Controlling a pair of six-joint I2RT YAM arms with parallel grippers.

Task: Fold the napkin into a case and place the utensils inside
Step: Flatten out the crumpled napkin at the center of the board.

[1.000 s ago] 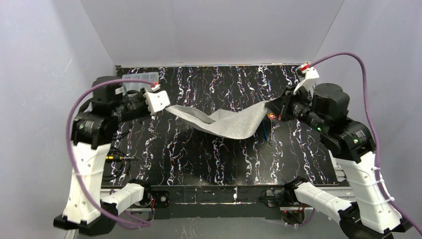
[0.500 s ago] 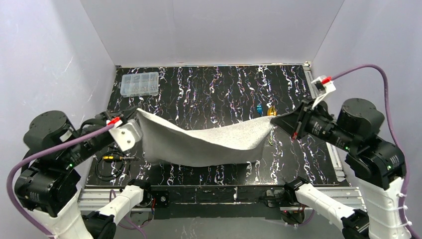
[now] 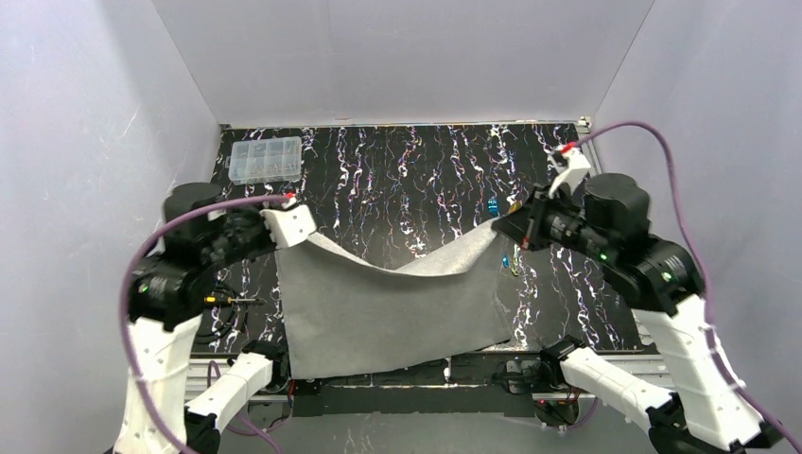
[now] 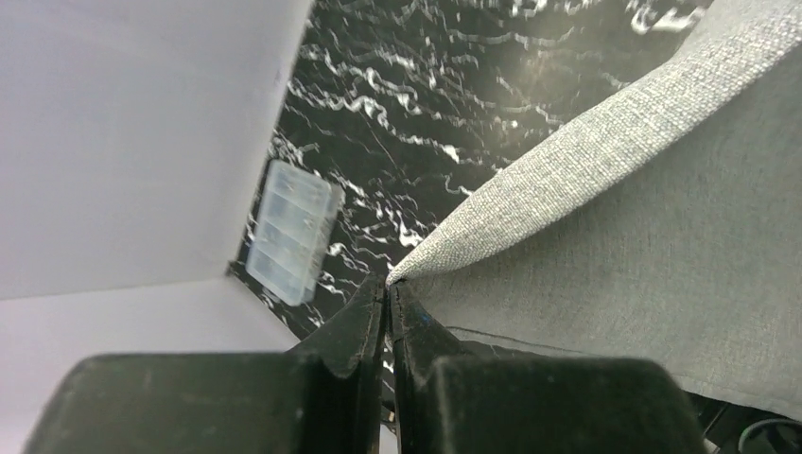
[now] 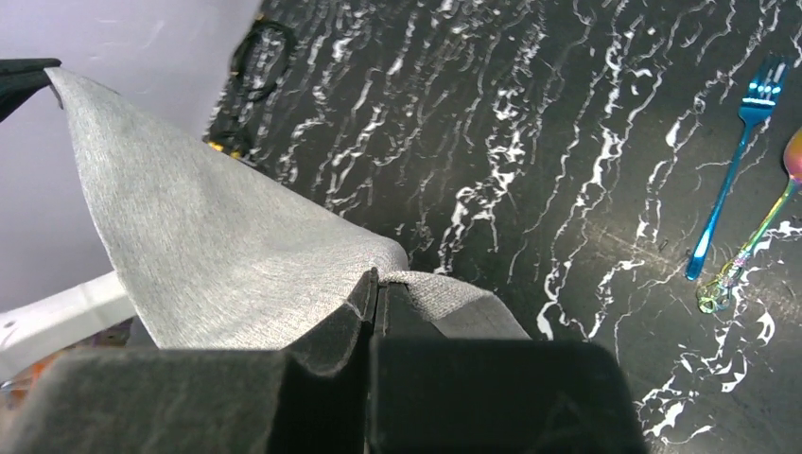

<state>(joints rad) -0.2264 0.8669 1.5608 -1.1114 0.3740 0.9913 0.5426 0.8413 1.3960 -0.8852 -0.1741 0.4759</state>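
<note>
The light-grey napkin is stretched between both grippers, sagging in the middle, and its lower edge reaches the table's near edge. My left gripper is shut on the napkin's left top corner; the black fingers pinch the cloth tip. My right gripper is shut on the right top corner. A blue fork and a gold-pink spoon lie on the black marbled table to the right of the napkin. The blue utensil shows just beyond the right gripper.
A clear plastic compartment box sits at the far left corner and also shows in the left wrist view. A black cable coil lies at the left edge of the table. Grey walls enclose three sides.
Both grippers swung toward the near edge with the napkin, then back inward. The cloth now hangs lower and broader, and its bottom edge reaches the table's front.
</note>
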